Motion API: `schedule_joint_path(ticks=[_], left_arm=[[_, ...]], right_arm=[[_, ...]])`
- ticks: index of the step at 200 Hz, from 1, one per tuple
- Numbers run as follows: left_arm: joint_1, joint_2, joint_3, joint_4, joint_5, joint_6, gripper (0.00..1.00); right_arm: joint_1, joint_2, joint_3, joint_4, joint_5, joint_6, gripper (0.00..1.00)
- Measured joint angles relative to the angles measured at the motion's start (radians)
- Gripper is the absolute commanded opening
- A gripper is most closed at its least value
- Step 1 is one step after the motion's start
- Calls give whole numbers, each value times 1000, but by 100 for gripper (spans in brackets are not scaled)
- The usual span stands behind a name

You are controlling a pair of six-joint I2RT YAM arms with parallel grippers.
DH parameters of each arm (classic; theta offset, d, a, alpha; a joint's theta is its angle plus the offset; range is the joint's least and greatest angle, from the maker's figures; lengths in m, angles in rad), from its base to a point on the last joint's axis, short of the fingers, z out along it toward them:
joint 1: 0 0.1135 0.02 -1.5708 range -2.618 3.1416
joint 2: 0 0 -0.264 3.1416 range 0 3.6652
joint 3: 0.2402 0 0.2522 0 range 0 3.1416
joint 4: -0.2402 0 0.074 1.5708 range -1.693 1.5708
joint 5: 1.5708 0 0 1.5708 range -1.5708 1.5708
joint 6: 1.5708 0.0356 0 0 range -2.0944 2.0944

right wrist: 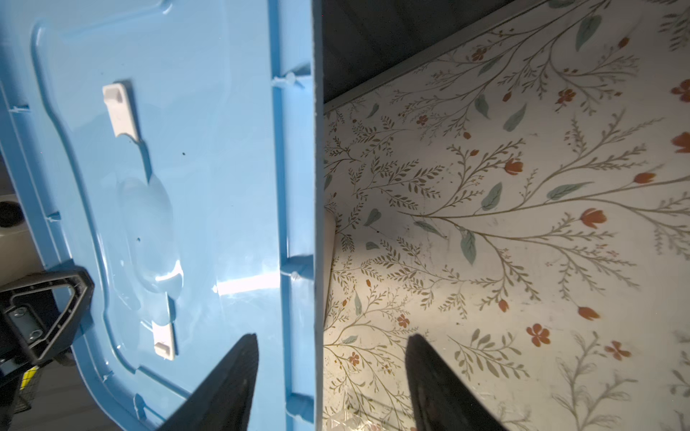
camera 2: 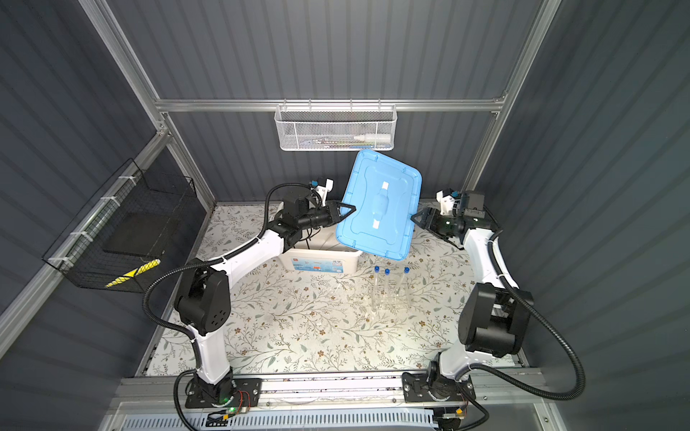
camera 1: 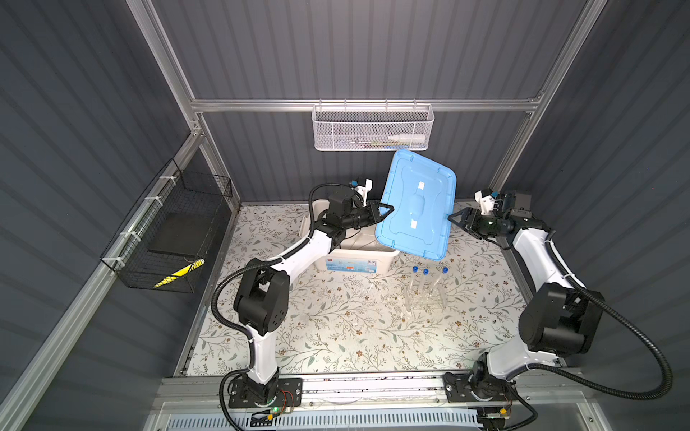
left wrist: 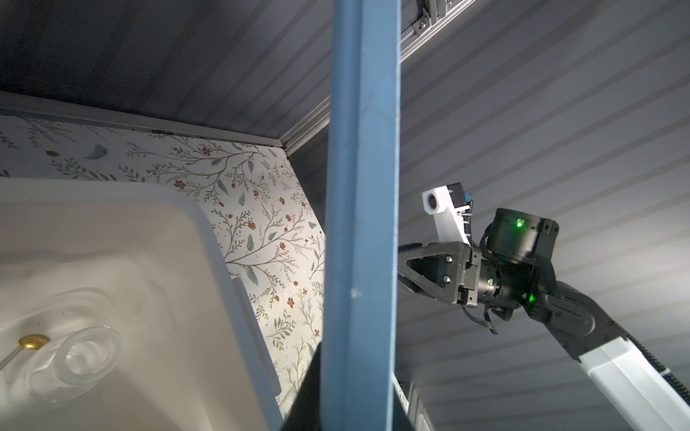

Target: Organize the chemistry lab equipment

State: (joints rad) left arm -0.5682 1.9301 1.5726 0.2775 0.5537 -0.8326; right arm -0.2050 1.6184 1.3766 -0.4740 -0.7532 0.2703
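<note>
1. Left gripper (camera 1: 387, 212): clamped narrow on the left rim of the blue lid (camera 1: 414, 209). In the left wrist view the lid's edge (left wrist: 360, 186) runs straight between its dark fingers.
2. The lid is off the white storage box (camera 1: 354, 257), held tilted in the air above the box's right part, with one short edge raised toward the back wall.
3. Right gripper (camera 1: 453, 217): jaws wide, set at the lid's right rim. In the right wrist view the rim (right wrist: 298, 224) passes between the two fingers (right wrist: 231, 373), with a gap showing on the side toward the table. No grip seen.
4. Test tubes (camera 1: 425, 274): three, blue-capped, standing upright in the clear tube rack (camera 1: 425, 298) on the floral table (camera 1: 336, 328), in front of the box and to its right, apart from both grippers.
5. Glassware (left wrist: 74, 358): clear pieces lie at the bottom of the open box, seen in the left wrist view; blurred, kinds not distinguishable.
6. White mesh basket (camera 1: 373, 128) hangs on the back rail above the lid.
</note>
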Motion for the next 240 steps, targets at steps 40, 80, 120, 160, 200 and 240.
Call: schedule_joint_path(ticks=[40, 80, 120, 160, 200, 240], left_arm=[[0, 0, -16, 55, 2, -45, 14], [0, 0, -27, 83, 10, -71, 15], [5, 0, -35, 97, 13, -89, 17], [9, 0, -43, 117, 16, -97, 19], [10, 0, -43, 95, 13, -96, 22], [14, 0, -42, 56, 2, -93, 26]], right_arm=[[1, -2, -68, 109, -114, 66, 60], [11, -8, -120, 245, -207, 161, 53], [24, -25, -143, 332, -239, 235, 38], [23, -45, -179, 407, -256, 301, 35], [29, -64, -193, 447, -271, 345, 28], [30, -75, -201, 480, -283, 385, 25]])
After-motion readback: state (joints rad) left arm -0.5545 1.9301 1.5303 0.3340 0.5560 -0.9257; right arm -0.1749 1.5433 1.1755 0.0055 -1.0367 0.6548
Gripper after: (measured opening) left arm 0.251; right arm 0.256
